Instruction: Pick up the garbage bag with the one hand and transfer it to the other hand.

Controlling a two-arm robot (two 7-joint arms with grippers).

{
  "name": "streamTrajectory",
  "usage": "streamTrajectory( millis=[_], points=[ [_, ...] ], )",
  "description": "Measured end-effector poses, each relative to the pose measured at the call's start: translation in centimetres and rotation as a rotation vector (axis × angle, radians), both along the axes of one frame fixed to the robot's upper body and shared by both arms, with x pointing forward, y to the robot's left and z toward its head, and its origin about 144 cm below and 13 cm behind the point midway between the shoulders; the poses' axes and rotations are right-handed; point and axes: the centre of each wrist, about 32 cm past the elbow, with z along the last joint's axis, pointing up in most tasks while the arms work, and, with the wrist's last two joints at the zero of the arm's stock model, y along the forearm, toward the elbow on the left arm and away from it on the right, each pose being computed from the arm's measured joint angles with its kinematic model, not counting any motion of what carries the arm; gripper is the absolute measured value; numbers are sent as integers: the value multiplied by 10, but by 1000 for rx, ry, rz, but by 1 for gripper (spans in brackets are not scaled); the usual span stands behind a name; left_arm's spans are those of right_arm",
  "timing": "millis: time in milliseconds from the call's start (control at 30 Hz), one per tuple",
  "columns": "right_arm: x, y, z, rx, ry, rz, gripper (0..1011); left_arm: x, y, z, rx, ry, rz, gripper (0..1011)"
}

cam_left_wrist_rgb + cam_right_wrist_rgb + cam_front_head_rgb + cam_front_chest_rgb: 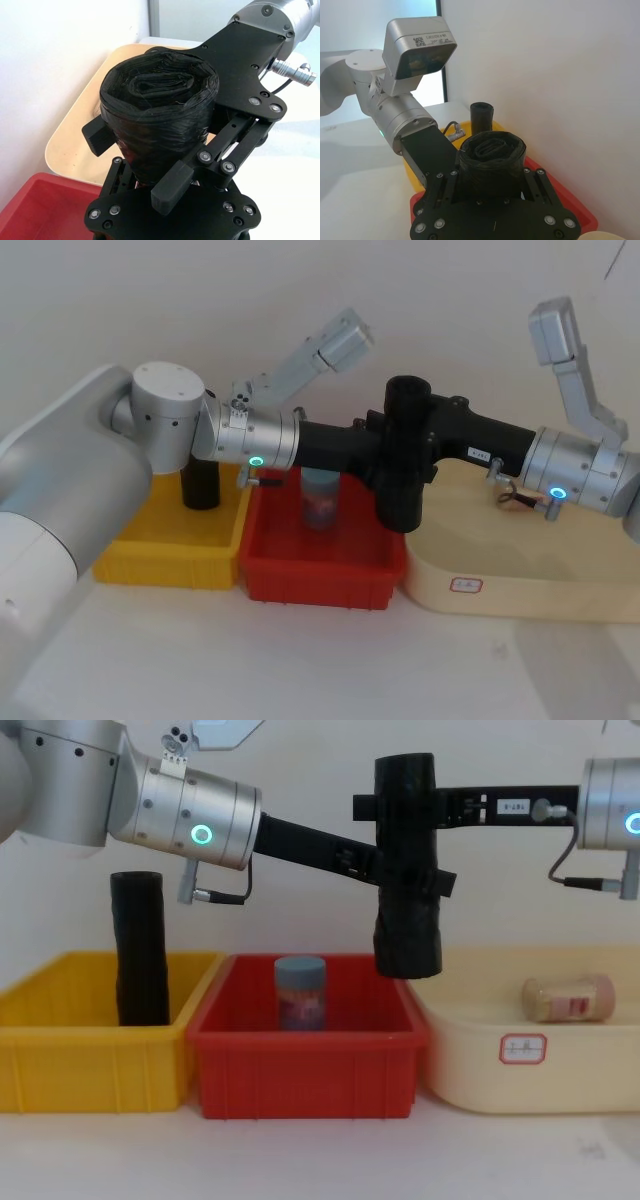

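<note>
A thick black roll of wrinkled plastic garbage bag (407, 870) hung upright above the right edge of a red plastic bin (310, 1075), clear of its rim. The left gripper (400, 880), on the green-ringed arm, pinched its lower middle; the right gripper (395, 808), on the blue-ringed arm, clamped its top. A slimmer black roll (140, 948) stood well apart in a yellow bin (95, 1070).

— Where do we have our left gripper (400, 880)?

— Reached across from the left, green ring lit, fingers (172, 185) clamped on the garbage bag (407, 870), lower on the roll.

— And our right gripper (395, 805)?

— Level from the right (blue ring lit), fingers closed round the same roll near its top.
</note>
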Motion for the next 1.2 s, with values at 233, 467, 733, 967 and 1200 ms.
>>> streamTrajectory(
  millis=[233,467,733,967,1200],
  points=[
    [0,0,0,0,0,0,514,0,0,0,0,0,0,466],
    [0,0,0,0,0,1,514,0,0,0,0,0,0,639],
    [0,0,0,0,0,1,514,0,0,0,0,0,0,867],
    [-4,-1,1,1,-12,-28,514,0,0,0,0,0,0,1001],
    [-10,-7,4,-11,-31,-94,514,0,0,0,0,0,0,1001]
  ],
)
